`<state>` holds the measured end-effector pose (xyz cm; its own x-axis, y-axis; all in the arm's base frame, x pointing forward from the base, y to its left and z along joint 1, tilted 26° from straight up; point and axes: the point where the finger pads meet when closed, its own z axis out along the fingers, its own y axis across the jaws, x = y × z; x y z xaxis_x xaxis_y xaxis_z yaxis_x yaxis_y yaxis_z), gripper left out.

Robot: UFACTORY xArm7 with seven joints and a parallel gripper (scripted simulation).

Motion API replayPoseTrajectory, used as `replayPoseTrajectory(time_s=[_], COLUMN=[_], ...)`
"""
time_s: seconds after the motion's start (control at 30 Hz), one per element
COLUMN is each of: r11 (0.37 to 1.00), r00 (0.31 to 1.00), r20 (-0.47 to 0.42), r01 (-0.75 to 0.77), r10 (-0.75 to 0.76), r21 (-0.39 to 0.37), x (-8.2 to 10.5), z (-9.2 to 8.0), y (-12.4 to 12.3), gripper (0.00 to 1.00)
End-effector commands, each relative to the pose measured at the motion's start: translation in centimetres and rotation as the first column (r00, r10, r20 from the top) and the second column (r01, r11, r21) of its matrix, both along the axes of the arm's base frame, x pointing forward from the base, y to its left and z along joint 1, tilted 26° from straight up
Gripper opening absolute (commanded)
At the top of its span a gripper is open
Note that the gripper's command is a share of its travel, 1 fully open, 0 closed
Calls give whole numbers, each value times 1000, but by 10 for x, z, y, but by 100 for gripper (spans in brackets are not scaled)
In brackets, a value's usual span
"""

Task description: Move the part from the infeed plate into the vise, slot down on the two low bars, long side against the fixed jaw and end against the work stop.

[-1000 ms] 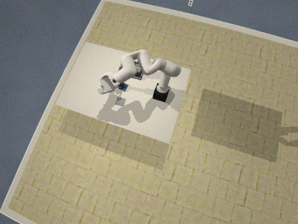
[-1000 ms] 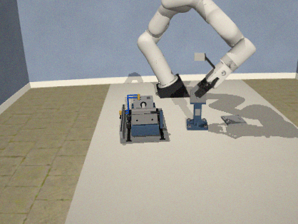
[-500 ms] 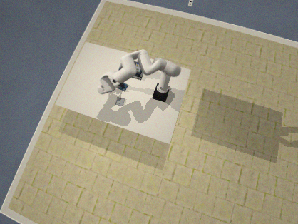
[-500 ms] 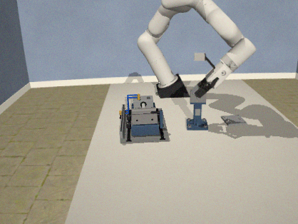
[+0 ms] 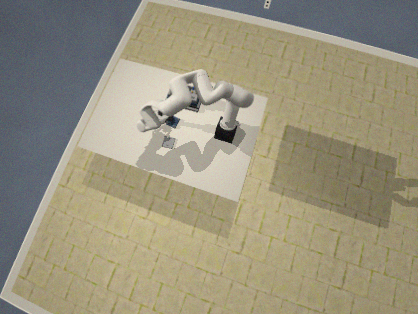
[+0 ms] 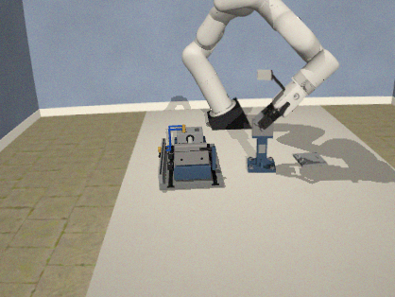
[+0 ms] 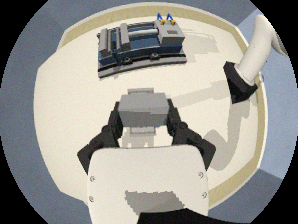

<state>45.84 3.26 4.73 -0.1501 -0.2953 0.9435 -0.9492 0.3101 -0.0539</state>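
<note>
The part (image 7: 143, 111) is a grey block. It lies at the top of the blue V-block stand (image 6: 261, 156), and my gripper (image 7: 143, 107) is shut on it, one dark finger on each side. In the exterior view the gripper (image 6: 265, 119) reaches down at a slant onto the top of the V-block. The infeed plate (image 6: 309, 159) lies flat to the right of the stand with nothing on it. The vise (image 6: 190, 158) stands to the left, its jaws apart; it also shows in the wrist view (image 7: 140, 42) beyond the part. The slot's direction cannot be told.
The arm's black base (image 6: 226, 119) stands behind the V-block. The vise has blue tubing (image 6: 176, 128) at its far end. In the top view the arm (image 5: 192, 97) covers most of the fixtures on the pale mat.
</note>
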Motion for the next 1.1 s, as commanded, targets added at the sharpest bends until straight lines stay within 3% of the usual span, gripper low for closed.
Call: replayPoseTrajectory(time_s=[0.0, 1.07], r11=[1000, 1000], r00=[1000, 1000], r20=[4, 4], r01=[-2, -2], r10=[2, 2], r21=[3, 3], x=[1, 2], z=[3, 17], y=[2, 9], gripper=[0, 0])
